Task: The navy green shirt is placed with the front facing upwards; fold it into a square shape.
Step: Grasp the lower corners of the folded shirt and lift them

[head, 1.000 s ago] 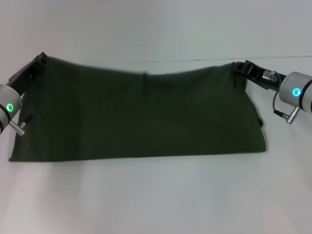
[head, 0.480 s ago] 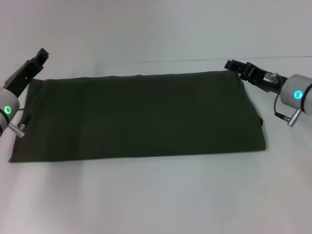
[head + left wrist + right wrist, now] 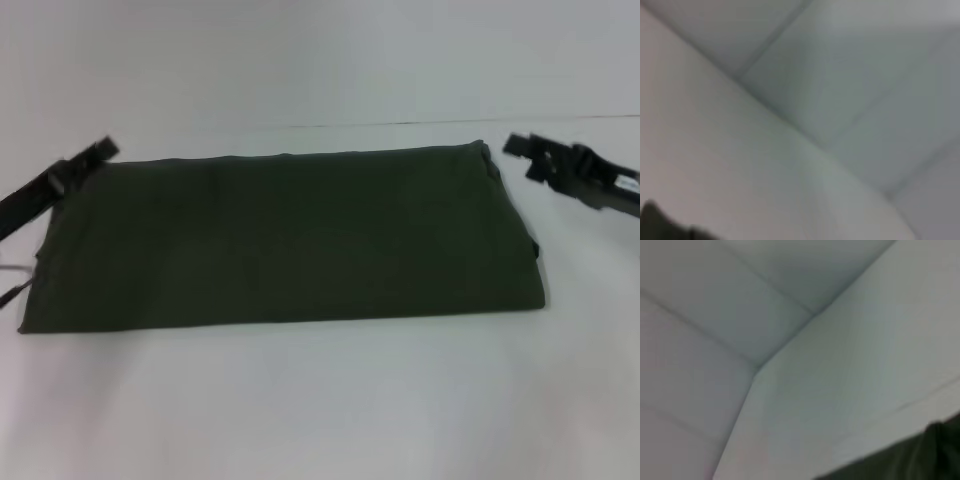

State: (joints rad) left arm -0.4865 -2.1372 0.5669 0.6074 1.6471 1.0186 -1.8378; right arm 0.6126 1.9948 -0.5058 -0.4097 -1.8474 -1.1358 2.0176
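The navy green shirt [image 3: 285,235] lies flat on the white table as a wide dark olive rectangle, with plain cloth facing up and no lettering showing. My left gripper [image 3: 98,155] hovers just off the shirt's far left corner, open and empty. Beyond the far right corner, my right gripper [image 3: 522,152] is also open and holds nothing. A dark bit of the shirt [image 3: 655,225] shows at the edge of the left wrist view. The right wrist view catches another patch of the shirt [image 3: 910,460].
The white table [image 3: 320,400] runs bare from the shirt's near edge towards me. A pale wall [image 3: 320,60] rises just behind the shirt's far edge. Both wrist views show mostly wall and table seams.
Both grippers held the shirt's far corners raised, then let go, and the far edge dropped flat. The arms have since drawn outward, left arm to the left and right arm to the right.
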